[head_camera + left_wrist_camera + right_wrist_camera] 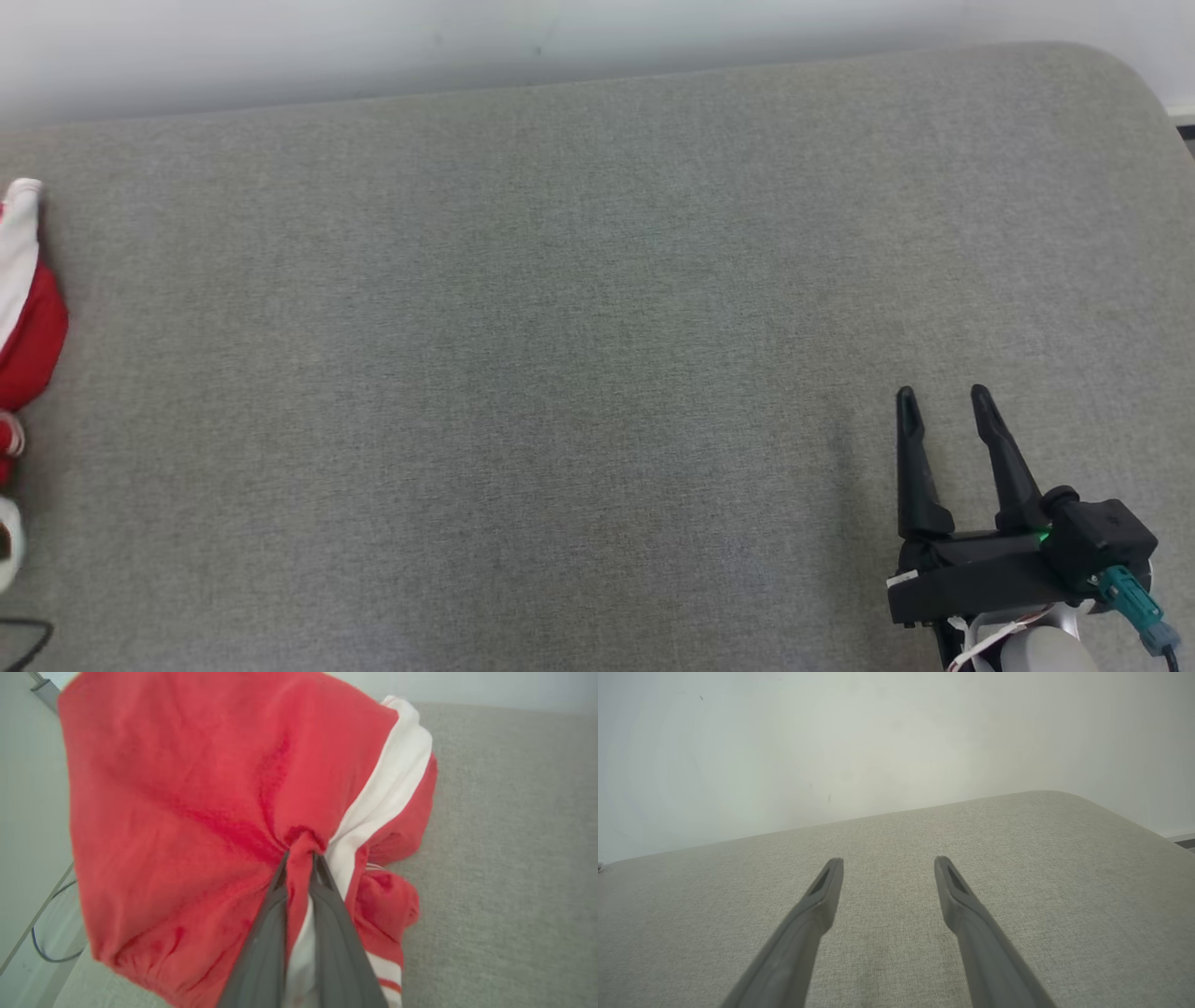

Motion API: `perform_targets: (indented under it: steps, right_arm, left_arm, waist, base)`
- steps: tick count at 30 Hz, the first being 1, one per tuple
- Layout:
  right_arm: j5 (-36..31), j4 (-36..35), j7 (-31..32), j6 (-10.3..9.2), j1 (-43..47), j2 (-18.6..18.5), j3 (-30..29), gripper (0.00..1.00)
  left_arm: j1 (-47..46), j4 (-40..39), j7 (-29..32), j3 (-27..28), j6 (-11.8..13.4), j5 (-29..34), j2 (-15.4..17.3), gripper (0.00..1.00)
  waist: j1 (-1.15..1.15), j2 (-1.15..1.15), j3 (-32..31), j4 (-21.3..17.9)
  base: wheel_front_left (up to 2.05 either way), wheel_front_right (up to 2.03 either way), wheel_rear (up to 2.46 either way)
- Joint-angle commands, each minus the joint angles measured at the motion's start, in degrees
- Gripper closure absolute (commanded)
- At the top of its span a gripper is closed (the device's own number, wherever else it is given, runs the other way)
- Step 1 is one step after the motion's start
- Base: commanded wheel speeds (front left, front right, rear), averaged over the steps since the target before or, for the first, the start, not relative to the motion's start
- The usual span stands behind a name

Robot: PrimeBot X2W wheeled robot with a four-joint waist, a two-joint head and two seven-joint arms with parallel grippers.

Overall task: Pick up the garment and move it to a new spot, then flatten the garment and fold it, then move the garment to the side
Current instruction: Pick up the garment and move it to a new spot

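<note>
The garment [196, 812] is red with white stripes and lies bunched at the left end of a grey cushioned surface [560, 373]. In the head view a part of the garment [28, 327] shows at the left edge. In the left wrist view my left gripper [301, 854] is shut on a pinched fold of the red cloth, with both dark fingers pressed together around it. My right gripper [943, 401] hovers open over the bare cushion at the lower right, far from the garment. The right gripper [888, 868] holds nothing between its fingers.
A pale wall [467, 47] runs behind the cushion's far edge. The cushion's right end is rounded [1148, 103]. A dark cable [46, 947] lies on the floor off the cushion's left end, and a cable loop [23, 635] shows at the lower left of the head view.
</note>
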Motion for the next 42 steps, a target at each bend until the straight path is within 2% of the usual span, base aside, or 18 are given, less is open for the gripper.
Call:
perform_targets:
  steps: [1, 7, 11, 16, 23, 24, 32, 37, 42]
  right_arm:
    - [-0.27, -0.06, -0.05, -0.12, 0.69, -0.05, -0.52, 0.0]
    - [0.23, 0.31, -0.05, -0.12, 1.19, -0.04, -0.56, 0.0]
    - [0.65, 0.69, -0.05, -0.12, 1.89, -0.04, -0.15, 0.0]
    - [1.32, 1.16, -0.05, -0.12, 2.5, -0.05, 0.09, 0.0]
    - [2.7, 1.45, -0.05, -0.12, 2.6, -0.03, 0.42, 0.0]
    - [2.7, 1.45, -0.05, -0.12, 2.6, -0.03, 0.42, 0.0]
    - [3.88, 2.05, -0.05, -0.12, 2.43, -0.03, 0.86, 0.0]
    - [4.52, 2.38, -0.05, -0.12, 2.42, -0.03, 0.88, 0.0]
    - [4.84, 2.45, -0.05, -0.12, 2.23, -0.04, 1.24, 0.0]
  left_arm:
    - [-1.4, -1.3, -2.43, -0.15, 0.2, 0.49, 0.35, 1.0]
    - [-3.93, -7.52, -9.39, -0.35, -0.22, -0.15, 0.73, 1.0]
    - [-5.64, -13.04, -11.63, -0.26, -0.46, -0.82, 0.94, 1.0]
    - [-8.33, -22.6, -10.93, -3.25, -0.77, -0.13, 0.42, 1.0]
    - [-12.12, -37.39, -6.41, -8.57, -1.12, -1.2, -2.13, 1.0]
    - [-12.12, -37.39, -6.41, -8.57, -1.12, -1.2, -2.13, 1.0]
    - [-15.43, -48.77, -2.38, -14.85, -1.04, -3.35, -8.91, 1.0]
    - [-16.07, -50.34, -2.0, -19.38, -0.36, -3.83, -14.71, 1.0]
    - [-13.86, -48.23, -2.86, -23.97, -0.39, -3.91, -19.51, 1.0]
  waist:
    - [0.0, -0.01, -0.49, 0.82]
    - [0.0, -0.01, -2.0, 2.88]
    - [0.0, -0.01, -3.38, 3.38]
    - [0.0, -0.01, -5.08, 3.34]
    - [0.0, -0.01, -6.01, 1.11]
    - [0.0, -0.01, -6.01, 1.11]
    - [0.0, -0.01, -6.02, -3.89]
    - [0.0, -0.01, -5.59, -7.35]
    - [0.0, -0.01, -4.63, -10.15]
  base:
    - [0.0, 0.0, 0.0]
    - [0.0, 0.0, 0.0]
    - [0.0, 0.0, 0.0]
    - [0.0, 0.0, 0.0]
    - [0.0, 0.0, 0.0]
    - [0.0, 0.0, 0.0]
    - [0.0, 0.0, 0.0]
    - [0.0, 0.0, 0.0]
    - [0.0, 0.0, 0.0]
